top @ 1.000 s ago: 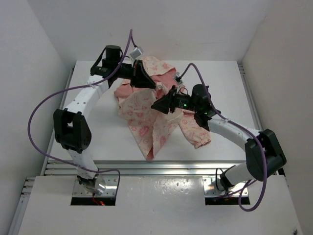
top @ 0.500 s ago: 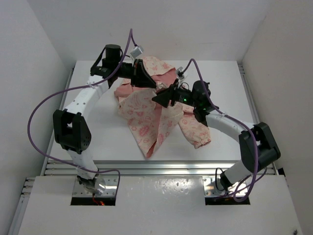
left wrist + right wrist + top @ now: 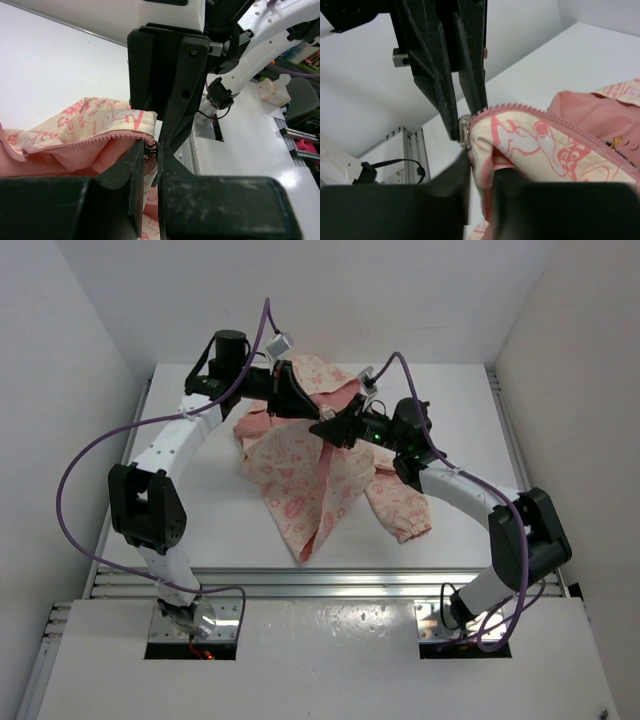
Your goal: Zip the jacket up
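The jacket [image 3: 298,480], cream with pink floral print and salmon lining, lies in the middle of the table, its upper front edges lifted. My left gripper [image 3: 310,412] is shut on the jacket's zipper edge; in the left wrist view [image 3: 151,149] a small dark zipper part sits between the pads, with pink zipper teeth [image 3: 85,142] running left. My right gripper [image 3: 323,428] is closing on the other front edge [image 3: 481,167], fabric [image 3: 530,140] bulging between its fingers. The metal zipper slider [image 3: 464,131] sits at that corner, touching my left fingers [image 3: 445,65]. The two grippers meet tip to tip.
A sleeve with an elastic cuff [image 3: 408,525] lies at the right of the jacket. The hood [image 3: 325,375] lies toward the back. White walls enclose the table [image 3: 200,520] on three sides. A purple cable [image 3: 90,455] loops off each arm.
My right gripper has moved toward the back of the table with its jacket edge, closing on my left gripper. The left arm has hardly moved.
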Robot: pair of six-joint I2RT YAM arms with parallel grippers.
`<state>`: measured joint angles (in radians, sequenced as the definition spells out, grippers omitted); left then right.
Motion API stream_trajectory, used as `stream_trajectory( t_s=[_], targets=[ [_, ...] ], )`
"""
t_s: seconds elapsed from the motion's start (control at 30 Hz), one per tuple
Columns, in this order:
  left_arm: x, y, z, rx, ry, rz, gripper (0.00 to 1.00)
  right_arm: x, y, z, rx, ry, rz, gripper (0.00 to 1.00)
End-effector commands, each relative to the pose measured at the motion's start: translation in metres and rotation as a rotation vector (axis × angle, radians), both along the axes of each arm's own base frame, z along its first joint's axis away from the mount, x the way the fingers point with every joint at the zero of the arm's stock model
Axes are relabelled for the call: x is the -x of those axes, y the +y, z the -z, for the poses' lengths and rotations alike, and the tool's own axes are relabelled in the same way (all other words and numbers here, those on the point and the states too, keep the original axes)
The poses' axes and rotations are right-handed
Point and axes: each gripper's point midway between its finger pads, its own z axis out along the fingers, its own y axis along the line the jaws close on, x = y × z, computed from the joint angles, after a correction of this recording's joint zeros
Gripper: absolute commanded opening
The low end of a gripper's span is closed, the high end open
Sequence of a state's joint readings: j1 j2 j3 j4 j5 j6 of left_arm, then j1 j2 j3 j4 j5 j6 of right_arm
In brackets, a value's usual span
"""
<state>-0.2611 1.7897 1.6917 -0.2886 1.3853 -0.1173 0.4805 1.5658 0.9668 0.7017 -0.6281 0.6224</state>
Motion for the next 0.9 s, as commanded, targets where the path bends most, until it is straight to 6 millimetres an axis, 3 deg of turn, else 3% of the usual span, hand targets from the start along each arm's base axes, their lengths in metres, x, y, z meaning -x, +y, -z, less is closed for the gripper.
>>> stream_trajectory(
  t_s=[0.0, 0.07, 0.27, 0.4, 0.53, 0.87],
  targets=[
    [0.012, -0.001, -0.02, 0.025, -0.072, 0.02, 0.0, -0.001, 0.003, -0.035, -0.048, -0.123, -0.001, 0.07],
    [0.01, -0.001, -0.019, 0.022, -0.073, 0.011, 0.0, 0.0, 0.002, -0.035, -0.043, -0.13, -0.002, 0.0],
    [-0.005, 0.001, -0.006, -0.007, -0.056, -0.071, 0.0, 0.017, -0.011, -0.042, -0.021, -0.176, -0.001, 0.0],
    [-0.019, 0.006, 0.0, -0.004, -0.014, -0.136, 0.0, 0.028, -0.021, -0.034, 0.027, -0.207, 0.002, 0.0],
    [-0.032, 0.012, -0.006, 0.034, -0.011, -0.184, 0.0, 0.039, -0.029, -0.032, 0.053, -0.232, 0.006, 0.0],
    [-0.055, 0.022, 0.004, 0.039, 0.05, -0.271, 0.0, 0.056, -0.041, -0.027, 0.091, -0.254, 0.016, 0.0]
  ],
)
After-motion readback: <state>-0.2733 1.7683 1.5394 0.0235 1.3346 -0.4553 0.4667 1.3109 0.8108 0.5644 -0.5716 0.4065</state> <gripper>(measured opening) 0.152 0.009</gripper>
